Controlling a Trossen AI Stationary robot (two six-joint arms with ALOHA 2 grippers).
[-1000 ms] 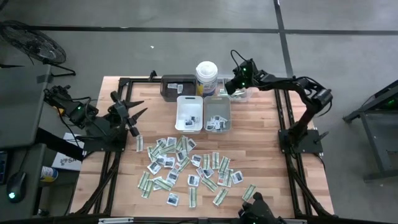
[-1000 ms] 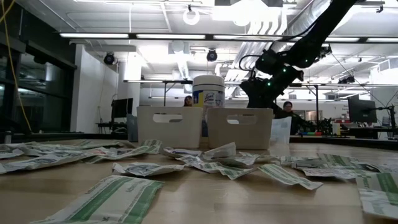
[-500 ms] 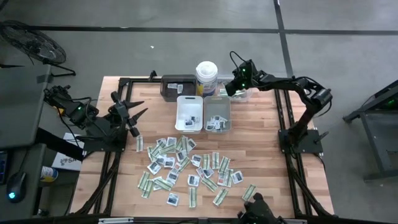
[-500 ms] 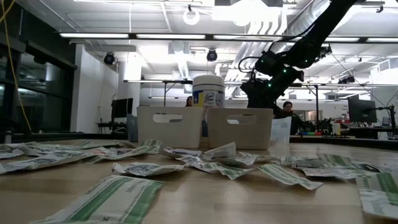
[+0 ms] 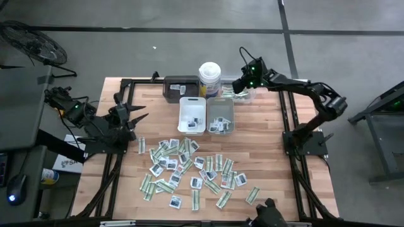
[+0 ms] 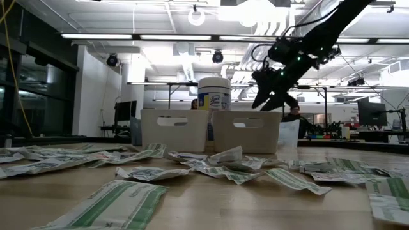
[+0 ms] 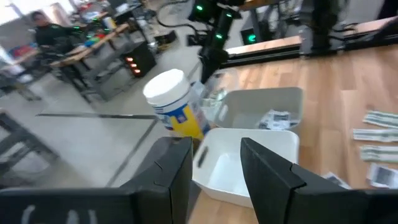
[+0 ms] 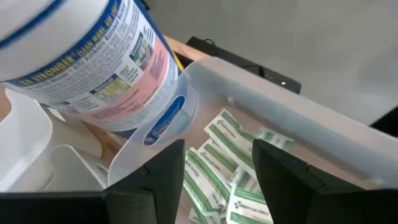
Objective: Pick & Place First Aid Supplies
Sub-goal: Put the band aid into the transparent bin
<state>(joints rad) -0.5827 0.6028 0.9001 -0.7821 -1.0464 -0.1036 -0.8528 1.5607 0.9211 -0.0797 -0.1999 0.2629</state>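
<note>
Right pincer [image 5: 238, 84] is hanging with its fingers spread and grasping nothing, over a clear tray [image 5: 245, 96] in the upper middle of the high view, right of a white canister [image 5: 209, 78]. In the right wrist view, its two dark fingers [image 8: 163, 177] are standing apart above green-and-white strips [image 8: 225, 167] lying inside the clear tray [image 8: 298, 127], beside the canister [image 8: 93, 62]. In the low view the right pincer [image 6: 271, 96] is hovering above the trays.

Left pincer [image 5: 134, 116] is waiting at the left edge of the bench [image 5: 265, 151], fingers parted and empty.

Most packets [image 5: 189, 170] are lying scattered across the lower middle of the bench. A few are sitting in a white tray [image 5: 192, 115] and a grey tray [image 5: 220, 116] side by side above the pile, and in a dark tray [image 5: 180, 88] left of the canister.
</note>
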